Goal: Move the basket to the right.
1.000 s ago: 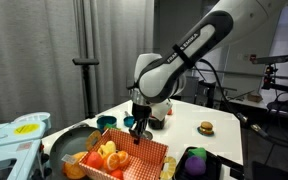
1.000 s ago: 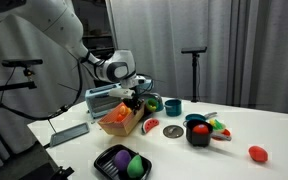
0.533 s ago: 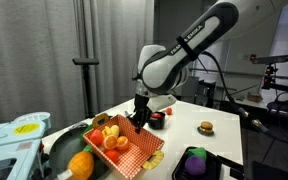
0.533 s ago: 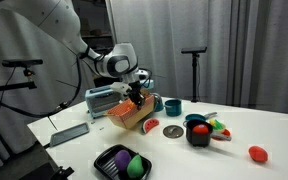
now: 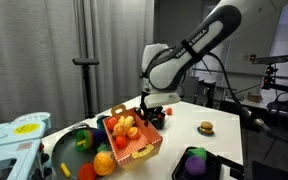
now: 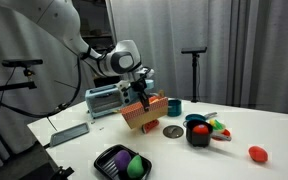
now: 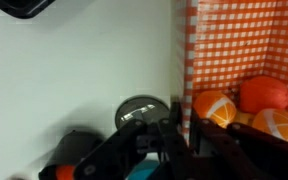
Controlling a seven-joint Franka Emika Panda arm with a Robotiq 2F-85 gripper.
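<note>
The red-and-white checked basket hangs lifted and tilted above the table, with orange and red toy fruit inside. It also shows in an exterior view (image 6: pixel 140 114). My gripper (image 5: pixel 148 111) is shut on the basket's rim; it shows in an exterior view (image 6: pixel 141 93) too. In the wrist view the gripper (image 7: pixel 183 125) pinches the basket wall, with the checked inside (image 7: pixel 234 50) and orange fruit (image 7: pixel 216 106) to its right.
A round dark pan (image 5: pixel 69 153) holds loose fruit below the basket. A black tray (image 6: pixel 123 162) with a purple and a green item stands at the front. A dark pot (image 6: pixel 197 131), a teal cup (image 6: pixel 173 107), a toaster (image 6: pixel 106 99) and a red item (image 6: pixel 256 153) are on the table.
The basket has risen and swung away from the pan, tilting more steeply. Some fruit now lies in the pan. My gripper stays shut on the rim.
</note>
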